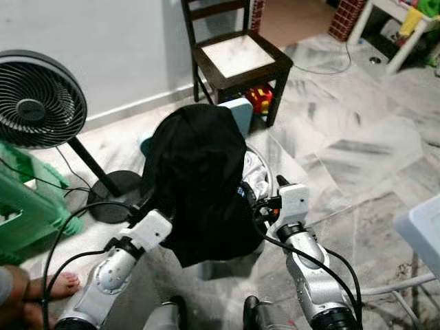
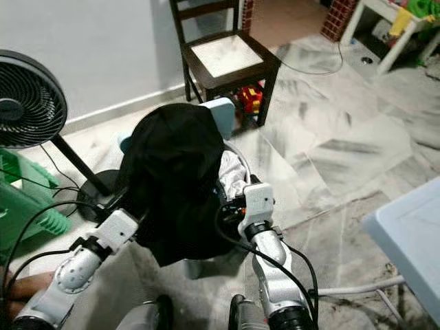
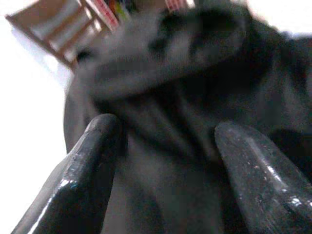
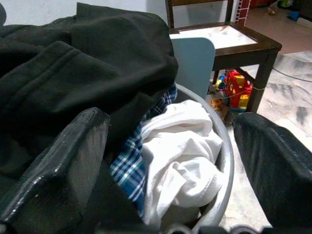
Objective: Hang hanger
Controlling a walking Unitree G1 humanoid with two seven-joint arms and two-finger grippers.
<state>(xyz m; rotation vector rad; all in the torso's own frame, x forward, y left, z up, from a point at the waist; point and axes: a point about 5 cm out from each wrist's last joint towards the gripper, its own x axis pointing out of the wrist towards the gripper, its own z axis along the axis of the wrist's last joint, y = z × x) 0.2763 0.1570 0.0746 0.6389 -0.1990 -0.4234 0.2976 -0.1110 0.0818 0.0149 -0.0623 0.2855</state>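
Note:
A black garment (image 1: 199, 179) lies heaped over a grey laundry basket (image 4: 225, 161) on the floor in front of me. Under it in the basket are a white cloth (image 4: 180, 146) and a blue plaid cloth (image 4: 129, 165). My left gripper (image 3: 165, 146) is open, its fingers (image 3: 92, 161) spread against the black fabric at the heap's lower left, where the cloth hides them in the eye views. Open as well, my right gripper (image 4: 170, 161) sits at the basket's right rim, facing the white cloth with nothing between its fingers.
A dark wooden chair (image 1: 237, 58) stands behind the basket, with a red toy (image 1: 260, 97) under it. On the left are a standing fan (image 1: 34, 100) and a green crate (image 1: 24, 206). A person's foot (image 1: 51, 285) is at lower left. A pale table edge (image 1: 419, 230) juts in at right.

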